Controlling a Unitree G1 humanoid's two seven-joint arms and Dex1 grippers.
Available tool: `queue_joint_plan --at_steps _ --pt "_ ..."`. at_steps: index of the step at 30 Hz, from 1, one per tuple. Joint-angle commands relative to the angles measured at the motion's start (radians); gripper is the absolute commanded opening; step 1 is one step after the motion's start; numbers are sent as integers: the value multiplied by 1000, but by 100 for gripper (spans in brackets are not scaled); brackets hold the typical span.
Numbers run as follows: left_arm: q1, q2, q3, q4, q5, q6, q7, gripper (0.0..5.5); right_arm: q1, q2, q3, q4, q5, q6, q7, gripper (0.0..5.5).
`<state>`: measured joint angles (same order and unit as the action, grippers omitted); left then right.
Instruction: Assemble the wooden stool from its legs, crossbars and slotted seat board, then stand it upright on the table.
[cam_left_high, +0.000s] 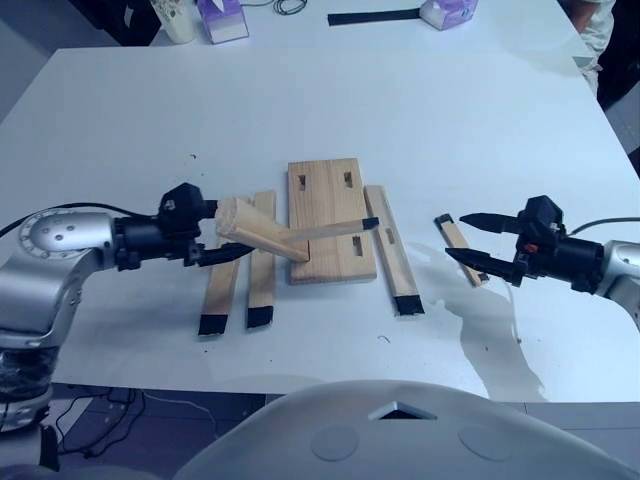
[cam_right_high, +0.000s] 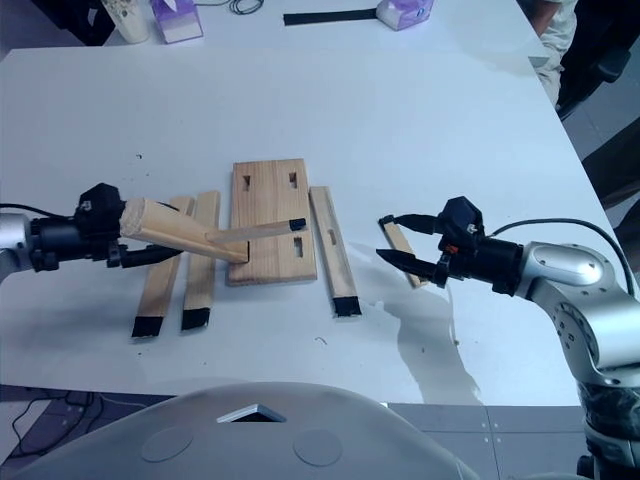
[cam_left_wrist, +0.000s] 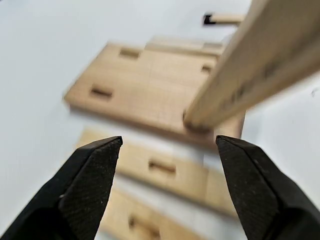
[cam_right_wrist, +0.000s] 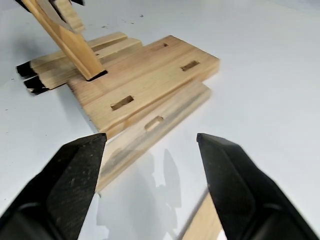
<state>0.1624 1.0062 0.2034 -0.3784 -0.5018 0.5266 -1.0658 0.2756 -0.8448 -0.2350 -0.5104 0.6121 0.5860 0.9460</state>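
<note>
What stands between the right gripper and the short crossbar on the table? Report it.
Nothing visible. The right gripper is open, its tips above the short crossbar, with no other part between them.

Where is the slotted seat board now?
The seat board lies flat mid-table, two legs on its left, a third leg on its right.

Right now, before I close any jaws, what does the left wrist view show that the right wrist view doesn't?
Left wrist adds: the left gripper, jaws open with nothing between them, and the black tip of the short crossbar. Right wrist adds: the right gripper, jaws open, and the black tips of the two legs left of the seat board. Both share the board, those legs and the raised wooden piece slanting over it.
</note>
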Motion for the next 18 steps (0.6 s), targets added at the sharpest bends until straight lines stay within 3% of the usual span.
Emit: queue_joint_plan --at_steps 1,7,14,18 --pt "110 -63 145 -165 -66 255 199 350 121 34 -107 -72 13 -4 -38 333" --pt "178 -181 205 -337 -150 618 453 432 182 64 -148 -100 4 -10 -70 333" --pt "178 -361 247 -434 -153 831 671 436 164 60 -134 -95 3 -8 -81 333" --pt "240 -427 216 -415 -109 838 730 436 144 55 -123 -87 3 -6 -79 333"
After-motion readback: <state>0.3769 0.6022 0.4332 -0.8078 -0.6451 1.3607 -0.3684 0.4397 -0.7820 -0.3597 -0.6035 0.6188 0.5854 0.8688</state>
